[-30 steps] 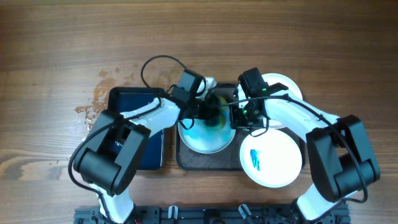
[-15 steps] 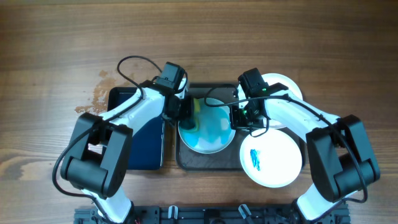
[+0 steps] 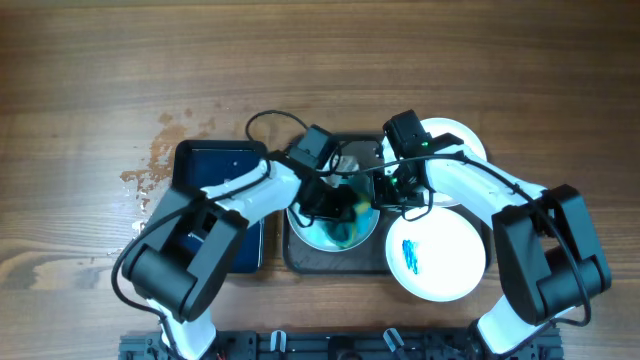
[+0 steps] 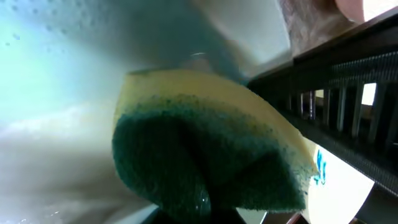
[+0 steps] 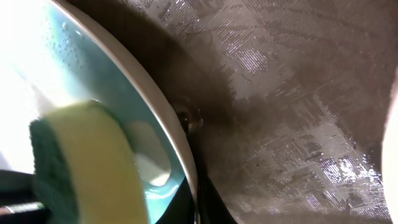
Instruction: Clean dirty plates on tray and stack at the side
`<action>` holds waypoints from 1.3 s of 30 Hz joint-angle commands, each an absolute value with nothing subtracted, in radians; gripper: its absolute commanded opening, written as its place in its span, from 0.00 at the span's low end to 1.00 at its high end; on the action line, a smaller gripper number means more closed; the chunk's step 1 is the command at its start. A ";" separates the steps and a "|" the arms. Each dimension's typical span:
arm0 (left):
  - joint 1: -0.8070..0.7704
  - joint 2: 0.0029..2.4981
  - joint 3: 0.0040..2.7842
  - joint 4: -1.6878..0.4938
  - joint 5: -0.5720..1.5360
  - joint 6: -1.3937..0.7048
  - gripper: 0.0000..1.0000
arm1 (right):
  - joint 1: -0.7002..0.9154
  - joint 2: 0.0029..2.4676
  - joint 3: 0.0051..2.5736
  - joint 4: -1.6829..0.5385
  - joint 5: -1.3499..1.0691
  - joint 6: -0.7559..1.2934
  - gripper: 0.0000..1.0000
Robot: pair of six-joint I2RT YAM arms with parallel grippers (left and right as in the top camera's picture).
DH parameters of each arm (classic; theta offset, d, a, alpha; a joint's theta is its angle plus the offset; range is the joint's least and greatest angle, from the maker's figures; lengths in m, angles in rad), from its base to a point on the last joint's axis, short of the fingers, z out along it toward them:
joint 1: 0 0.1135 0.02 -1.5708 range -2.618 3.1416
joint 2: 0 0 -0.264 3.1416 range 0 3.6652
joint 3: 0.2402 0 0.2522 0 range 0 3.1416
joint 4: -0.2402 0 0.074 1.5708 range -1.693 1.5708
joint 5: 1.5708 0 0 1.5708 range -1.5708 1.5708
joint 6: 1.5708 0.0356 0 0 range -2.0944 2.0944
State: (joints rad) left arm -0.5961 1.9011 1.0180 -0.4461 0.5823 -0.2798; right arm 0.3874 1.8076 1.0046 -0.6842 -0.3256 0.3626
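A white plate (image 3: 312, 232) smeared with teal-blue wash lies on the dark tray (image 3: 335, 263). My left gripper (image 3: 338, 206) is shut on a yellow and green sponge (image 3: 347, 222) (image 4: 205, 155) and presses it on the plate's right half. My right gripper (image 3: 384, 192) is shut on this plate's right rim (image 5: 166, 121), with the sponge (image 5: 87, 162) close by. A second plate (image 3: 440, 255) with a blue scribble lies at the front right, partly off the tray. A third plate (image 3: 458, 140) lies at the back right, its middle hidden by my right arm.
A dark blue glossy basin (image 3: 215, 170) stands left of the tray, partly under my left arm. A wet stain (image 3: 150, 165) marks the wood beside it. The textured tray floor (image 5: 298, 93) fills the right wrist view.
My left gripper has swept the sponge from the plate's back to its left edge and now onto its right half. The right gripper and the plates have stayed put.
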 commanded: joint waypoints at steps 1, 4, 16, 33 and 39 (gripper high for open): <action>-0.597 1.973 0.969 -0.448 0.496 -0.300 0.04 | 0.388 1.840 0.986 -0.697 -0.279 0.370 0.04; -0.559 1.973 0.969 -0.403 0.424 -0.340 0.04 | 0.388 1.840 0.986 -0.698 -0.279 0.372 0.04; -0.412 1.962 0.969 -0.361 0.245 -0.477 0.04 | 0.388 1.840 0.986 -0.704 -0.279 0.378 0.04; -0.450 1.460 1.116 -0.702 0.019 -0.476 0.04 | 0.388 1.839 0.987 -0.612 -0.309 0.358 0.04; -0.400 1.369 1.119 -0.811 -0.203 -0.460 0.09 | 0.388 1.802 1.016 -0.610 -0.368 0.315 0.04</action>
State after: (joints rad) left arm -0.4454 1.3964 1.0996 -0.7795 -0.0933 -0.4694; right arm 0.3874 1.8103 1.0027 -0.6197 -0.3450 0.3355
